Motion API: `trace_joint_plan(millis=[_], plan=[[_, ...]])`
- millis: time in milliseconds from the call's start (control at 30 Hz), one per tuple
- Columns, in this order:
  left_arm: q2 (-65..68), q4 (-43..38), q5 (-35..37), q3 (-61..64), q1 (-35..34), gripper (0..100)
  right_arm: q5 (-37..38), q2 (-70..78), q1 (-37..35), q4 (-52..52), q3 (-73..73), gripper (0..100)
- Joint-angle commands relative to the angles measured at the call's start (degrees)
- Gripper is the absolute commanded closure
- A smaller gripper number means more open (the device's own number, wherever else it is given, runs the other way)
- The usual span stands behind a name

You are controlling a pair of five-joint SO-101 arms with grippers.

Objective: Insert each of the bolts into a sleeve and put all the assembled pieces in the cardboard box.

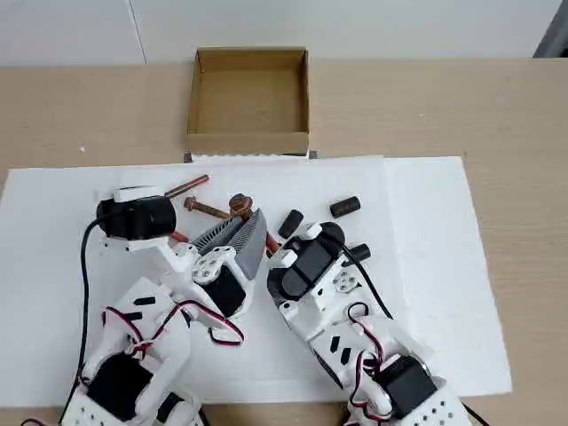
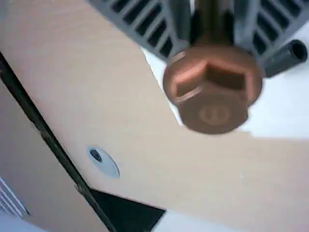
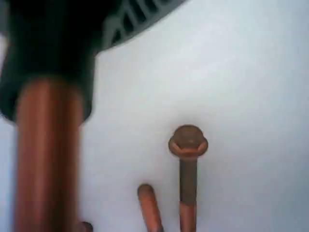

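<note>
The left tool point(image 1: 241, 222) was clamped shut on the shank of a copper-coloured hex-flange bolt point(image 2: 212, 92), just behind the head. The free shank pointed across at the right tool point(image 1: 280, 250), a grip that seemed meant to steady the bolt for mating. The right tool looked closed on a short black cylindrical sleeve point(image 3: 48, 82), held clear of the white sheet point(image 1: 426, 266) that covered the wooden tabletop point(image 1: 515, 106). The shank ran into the sleeve's bore, so I judged the insertion under way rather than finished. Three more copper bolts point(image 1: 206, 209) and three loose black sleeves point(image 1: 344, 207) lay on the sheet close to the tools, handy for later pairings. The open brown cardboard box point(image 1: 248, 142) stood at the sheet's far edge, with no assembled piece inside.
</note>
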Motion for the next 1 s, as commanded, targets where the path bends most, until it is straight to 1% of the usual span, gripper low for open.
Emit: trace_joint_plan(millis=[0,67,233,333,533,867,967], plan=[[-0.8,-6.1,-2.4,1.6,-2.6,99,0.8,-0.3,-0.7,-1.0,-4.2,99.5],[-0.8,-7.9,-3.8,2.9,-3.4,99,0.8,-0.3,-0.7,-1.0,-4.7,99.5],[-0.8,-8.0,-4.0,3.5,-3.0,99,1.3,-0.3,-0.7,-1.0,-5.0,99.5],[-0.8,-7.9,-4.0,3.4,-1.8,99,3.0,-0.3,-0.7,-1.1,-4.9,99.5],[-0.8,-7.9,-4.0,3.6,0.4,99,3.2,-0.3,-0.4,-1.0,-4.7,99.5],[-0.8,-7.8,-4.3,3.6,0.1,99,3.2,-0.3,-0.2,-1.3,-4.6,99.5],[-0.8,-7.8,-4.3,3.6,0.1,99,3.2,-0.3,1.4,-1.5,-4.7,99.5]])
